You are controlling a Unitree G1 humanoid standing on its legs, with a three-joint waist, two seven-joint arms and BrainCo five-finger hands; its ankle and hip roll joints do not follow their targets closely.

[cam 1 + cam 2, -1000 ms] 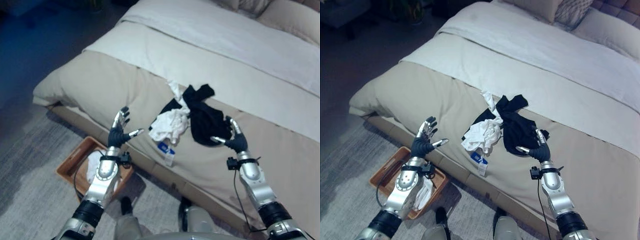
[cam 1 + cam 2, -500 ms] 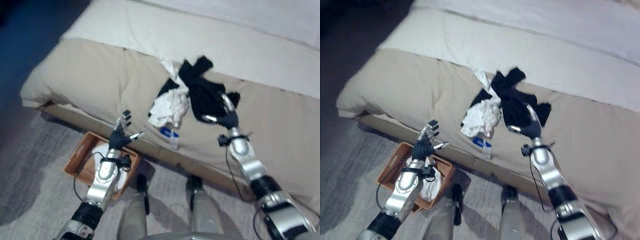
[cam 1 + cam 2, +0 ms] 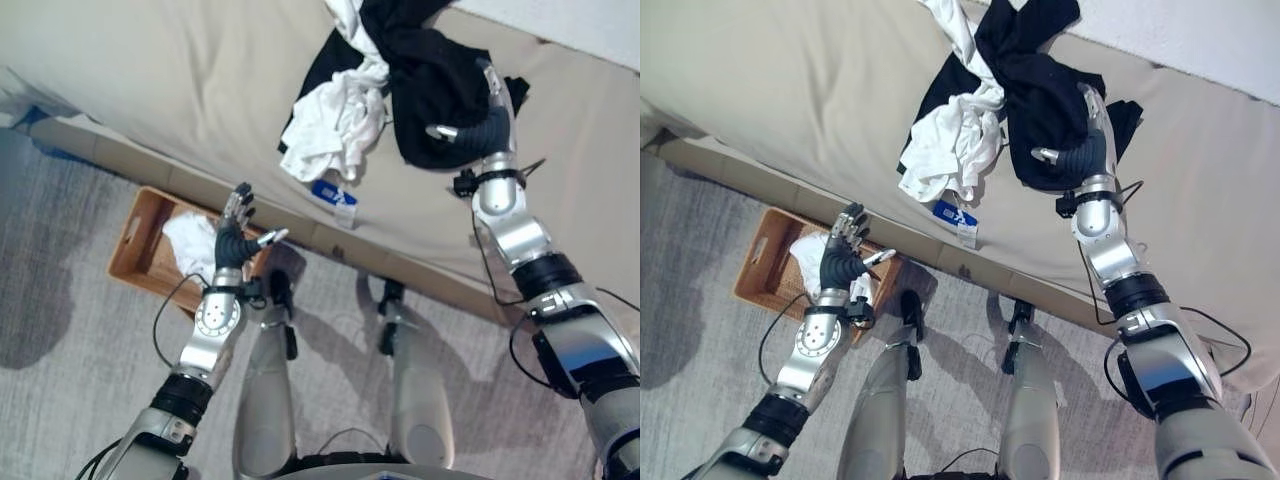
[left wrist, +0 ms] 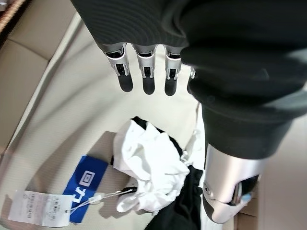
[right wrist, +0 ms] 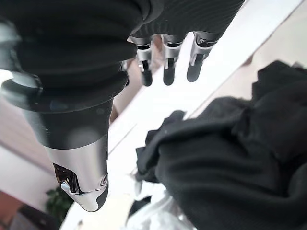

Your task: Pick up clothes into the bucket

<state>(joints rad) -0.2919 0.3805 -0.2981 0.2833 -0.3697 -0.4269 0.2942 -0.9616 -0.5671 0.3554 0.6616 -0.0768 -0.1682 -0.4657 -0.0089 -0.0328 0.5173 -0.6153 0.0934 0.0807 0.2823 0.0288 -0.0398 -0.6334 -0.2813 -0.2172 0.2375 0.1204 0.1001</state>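
- Clothes lie in a heap on the beige bed cover (image 3: 180, 90), near the bed's front edge; a crumpled white garment sits partly over a black garment; a blue-and-white tag (image 3: 335, 195) lies just beside the white one, toward the bed edge.
- Bucket (image 3: 135, 250): a brown, tray-like basket on the grey carpet (image 3: 60, 380), close against the bed base; a white cloth (image 3: 190, 235) already lies inside it.
- Right hand (image 3: 480, 120) is held above the black garment's right side, fingers straight and spread, thumb held apart; nothing is grasped; the right wrist view confirms extended fingers with the black fabric just past them.
- Left hand (image 3: 235, 240) is raised above the basket's near corner, fingers relaxed and splayed, holding nothing; it stands well apart from the heap.
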